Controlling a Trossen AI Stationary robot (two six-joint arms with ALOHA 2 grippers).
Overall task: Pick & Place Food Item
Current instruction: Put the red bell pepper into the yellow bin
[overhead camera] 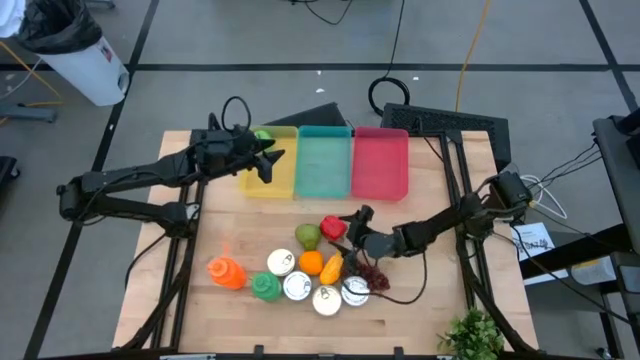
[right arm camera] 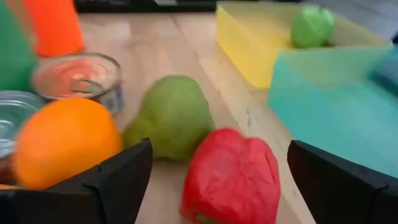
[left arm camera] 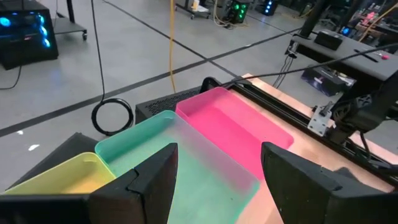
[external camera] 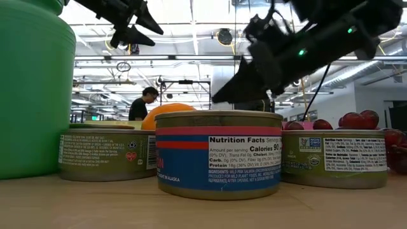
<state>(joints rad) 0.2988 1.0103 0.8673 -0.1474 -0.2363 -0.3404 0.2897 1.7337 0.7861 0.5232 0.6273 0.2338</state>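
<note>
A red pepper (overhead camera: 333, 228) lies on the wooden table beside a green pear (overhead camera: 307, 236) and an orange (overhead camera: 311, 262). My right gripper (overhead camera: 353, 226) stands open just to the right of the pepper. In the right wrist view the pepper (right arm camera: 231, 173) lies ahead, between the lines of the two dark fingers, with the pear (right arm camera: 174, 115) and orange (right arm camera: 65, 140) behind it. My left gripper (overhead camera: 268, 160) hovers open over the yellow bin (overhead camera: 283, 185), nothing between its fingers (left arm camera: 155, 180). A green food item (right arm camera: 312, 26) lies in the yellow bin.
A teal bin (overhead camera: 323, 162) and a pink bin (overhead camera: 380, 162) stand in a row with the yellow one at the far edge. Several cans (overhead camera: 297, 286), an orange bottle (overhead camera: 226, 272), a green bottle (overhead camera: 264, 288), a yellow-orange pepper (overhead camera: 331, 268) and dark grapes (overhead camera: 372, 278) crowd the near middle.
</note>
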